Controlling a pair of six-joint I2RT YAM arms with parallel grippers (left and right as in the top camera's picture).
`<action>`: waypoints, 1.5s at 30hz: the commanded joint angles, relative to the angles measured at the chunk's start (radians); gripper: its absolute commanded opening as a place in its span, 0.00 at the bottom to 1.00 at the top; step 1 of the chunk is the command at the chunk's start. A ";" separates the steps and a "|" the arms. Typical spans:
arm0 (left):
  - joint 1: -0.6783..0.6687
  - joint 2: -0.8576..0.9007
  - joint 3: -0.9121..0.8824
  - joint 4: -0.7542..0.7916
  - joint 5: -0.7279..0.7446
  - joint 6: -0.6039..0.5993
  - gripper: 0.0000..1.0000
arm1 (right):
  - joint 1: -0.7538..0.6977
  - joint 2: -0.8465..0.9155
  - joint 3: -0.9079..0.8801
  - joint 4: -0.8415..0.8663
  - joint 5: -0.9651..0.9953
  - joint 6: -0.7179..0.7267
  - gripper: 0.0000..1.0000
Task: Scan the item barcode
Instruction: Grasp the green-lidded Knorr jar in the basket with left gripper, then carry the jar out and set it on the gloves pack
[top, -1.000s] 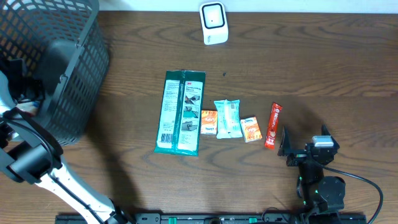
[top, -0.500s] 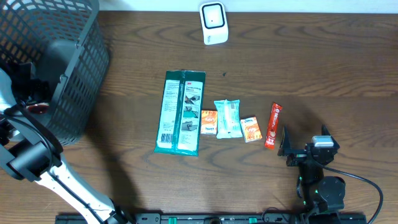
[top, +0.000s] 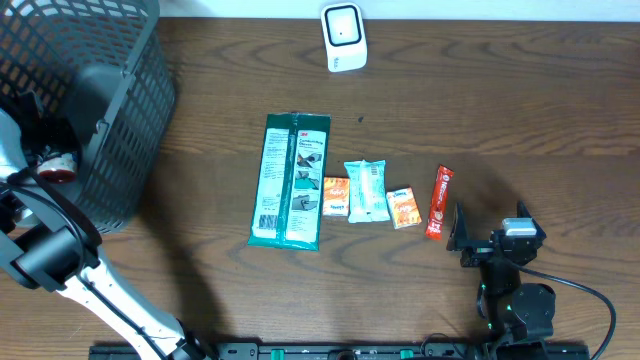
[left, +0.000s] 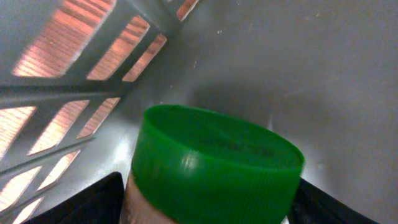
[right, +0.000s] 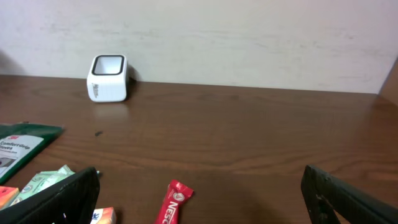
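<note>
The item, a jar with a wide green lid (left: 214, 165), fills the left wrist view inside the grey mesh basket (left: 311, 74). My left gripper (left: 205, 202) has a dark finger pressed against each side of it. From overhead, the left gripper (top: 45, 150) reaches into the basket (top: 110, 120), and a red and white part of the jar (top: 57, 166) shows beneath it. The white barcode scanner (top: 343, 38) stands at the table's far edge, also visible as the scanner (right: 109, 78) in the right wrist view. My right gripper (top: 487, 238) rests open near the front right, nothing between its fingers.
A long green package (top: 290, 180) lies mid-table. To its right sit an orange packet (top: 336, 196), a pale green pouch (top: 366, 190), another orange packet (top: 403, 207) and a red stick sachet (top: 439, 201), which lies just ahead of the right gripper (right: 199, 202).
The left jaws have narrowed onto the jar. From overhead, the jar's red and white label is still in view inside the basket. The right arm has not moved.
</note>
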 joint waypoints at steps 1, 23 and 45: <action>0.002 0.016 -0.043 0.018 -0.019 -0.020 0.81 | -0.006 -0.005 -0.001 -0.003 -0.001 -0.005 0.99; 0.000 -0.022 -0.049 0.069 -0.018 -0.085 0.60 | -0.006 -0.005 -0.001 -0.003 -0.001 -0.005 0.99; -0.044 -0.579 -0.048 0.113 -0.018 -0.272 0.60 | -0.006 -0.005 -0.001 -0.003 -0.001 -0.005 0.99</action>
